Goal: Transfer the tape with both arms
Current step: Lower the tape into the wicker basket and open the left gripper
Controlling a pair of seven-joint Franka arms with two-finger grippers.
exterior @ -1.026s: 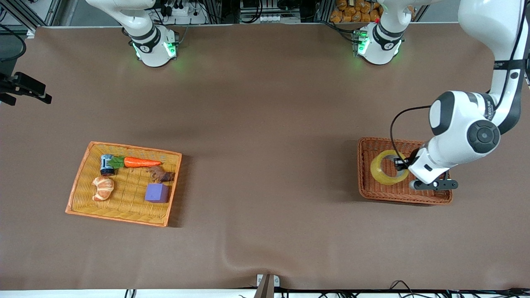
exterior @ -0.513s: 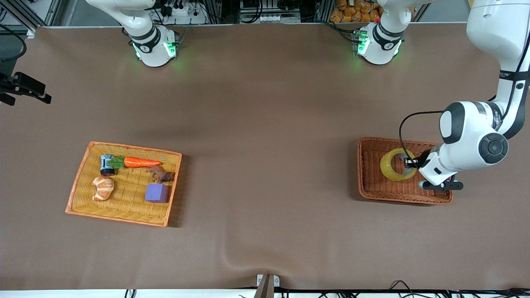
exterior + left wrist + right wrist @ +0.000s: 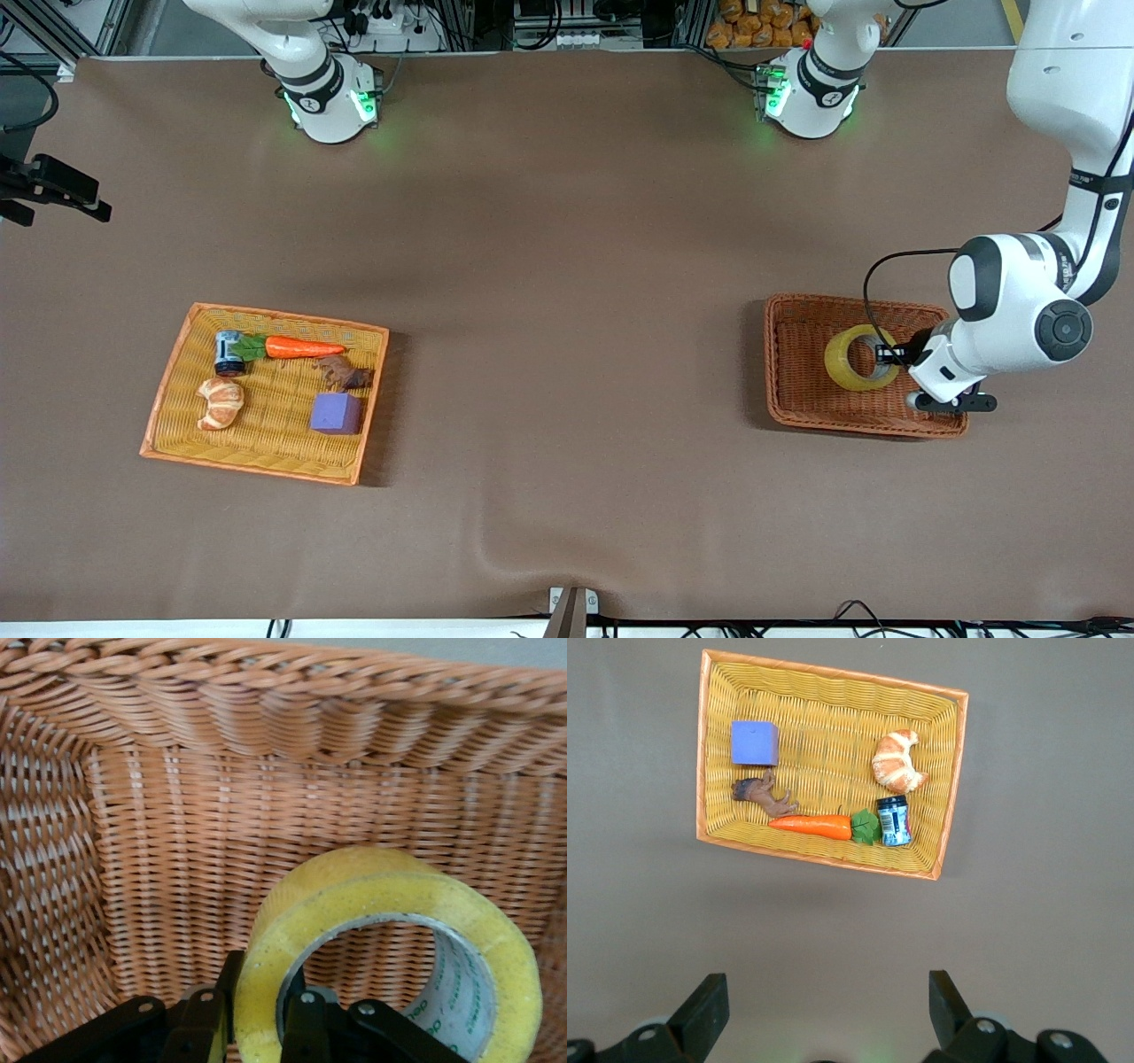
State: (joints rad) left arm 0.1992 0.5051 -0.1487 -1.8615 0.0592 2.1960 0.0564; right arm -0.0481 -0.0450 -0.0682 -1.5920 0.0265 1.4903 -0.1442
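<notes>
The tape (image 3: 861, 357), a yellow translucent ring with a pale core, is about flat in the brown wicker basket (image 3: 797, 416). My left gripper (image 3: 886, 354) is shut on its wall, one finger inside the hole and one outside. In the left wrist view the tape (image 3: 390, 895) fills the foreground, with the left gripper (image 3: 264, 992) pinching its rim above the basket's woven floor (image 3: 177, 859). My right gripper (image 3: 826, 983) stands open and empty, high over the bare table near the yellow tray (image 3: 833, 673).
The yellow tray (image 3: 266, 312) toward the right arm's end holds a carrot (image 3: 301, 347), a croissant (image 3: 220, 403), a purple cube (image 3: 336, 413), a small jar (image 3: 229, 353) and a brown figure (image 3: 344, 374). My black right gripper juts in at that table end.
My left gripper has drawn the tape toward the left arm's end of the basket, and the roll has stayed about flat. The tray and its contents have not moved.
</notes>
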